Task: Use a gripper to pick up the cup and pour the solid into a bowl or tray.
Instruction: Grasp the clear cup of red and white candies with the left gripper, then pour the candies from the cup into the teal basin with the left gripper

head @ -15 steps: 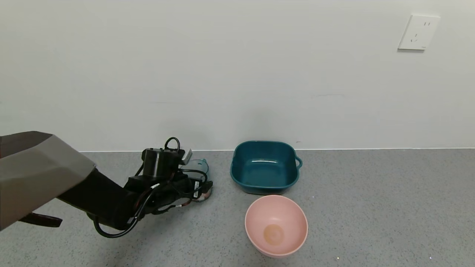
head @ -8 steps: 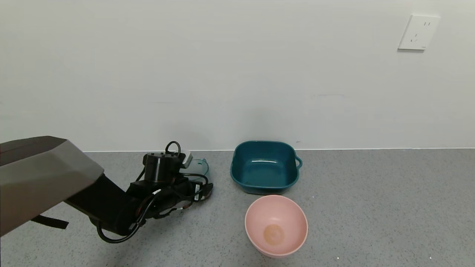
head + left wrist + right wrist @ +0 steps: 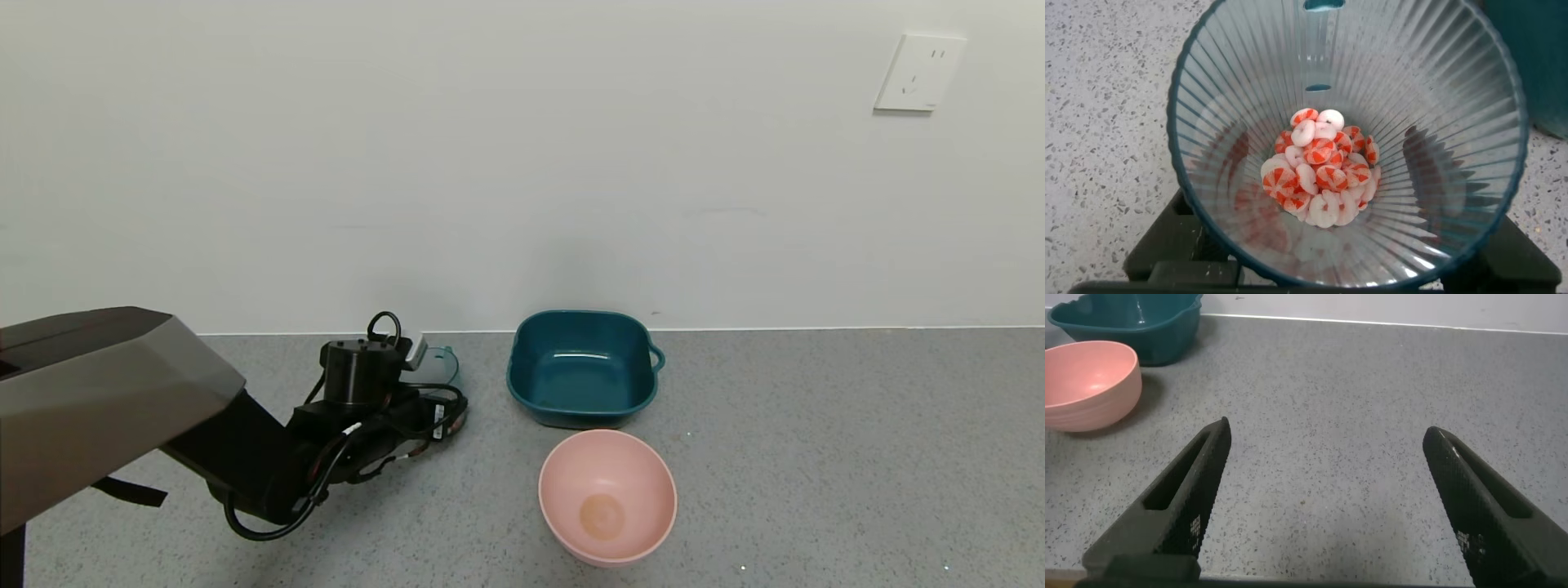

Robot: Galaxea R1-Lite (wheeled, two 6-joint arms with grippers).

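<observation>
Head view: left gripper (image 3: 441, 408) jaws grasp the mostly hidden cup (image 3: 439, 365); right gripper (image 3: 1327, 498) jaws released.

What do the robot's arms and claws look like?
The left arm has a big grey angular shell, then a black forearm wrapped in looping black cables. Its left gripper is black with a round, can-shaped wrist and small white labels. The right gripper has two long, flat black jaws with tiny white print.
</observation>
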